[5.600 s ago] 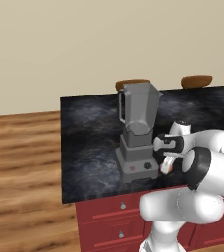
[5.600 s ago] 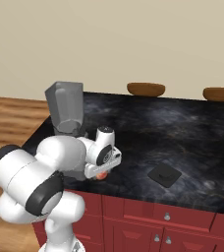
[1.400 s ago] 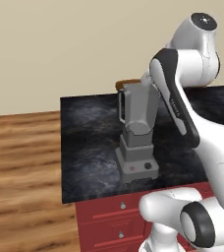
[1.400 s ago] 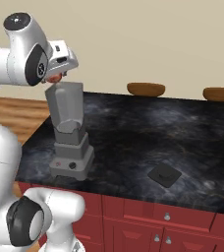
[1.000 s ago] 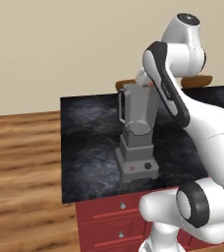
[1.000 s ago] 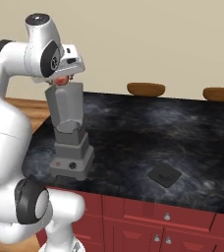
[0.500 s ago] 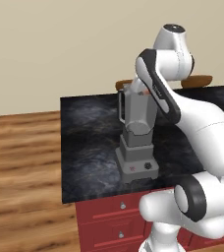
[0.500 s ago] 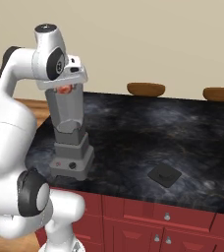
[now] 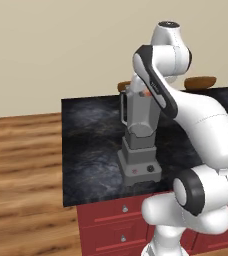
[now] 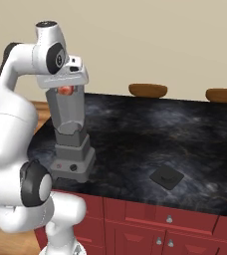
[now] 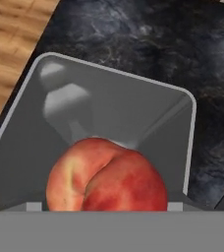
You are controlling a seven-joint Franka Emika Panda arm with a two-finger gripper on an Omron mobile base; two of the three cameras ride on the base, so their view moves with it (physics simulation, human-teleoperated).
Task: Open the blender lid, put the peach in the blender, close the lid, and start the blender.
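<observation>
The grey blender (image 10: 70, 137) stands near the counter's left front corner, its jar open at the top. My gripper (image 10: 65, 85) hangs right over the jar's mouth, shut on the orange-red peach (image 10: 65, 90), which sits at rim level. From the left base view the peach (image 9: 146, 93) peeks out beside my forearm, over the blender (image 9: 140, 140). In the hand view the peach (image 11: 106, 181) sits close below the camera with the empty jar interior (image 11: 114, 110) beneath it; my fingertips are hidden. The dark square blender lid (image 10: 167, 177) lies flat on the counter, to the right.
The black stone counter (image 10: 150, 134) tops red drawers (image 10: 160, 219). Two brown stool tops (image 10: 148, 89) (image 10: 223, 94) rise behind its far edge. Wooden floor (image 9: 21, 165) lies beyond the counter's left edge.
Over the last second the arm has come down, carrying the peach from above the blender to the jar's open mouth. Blender and lid have stayed put.
</observation>
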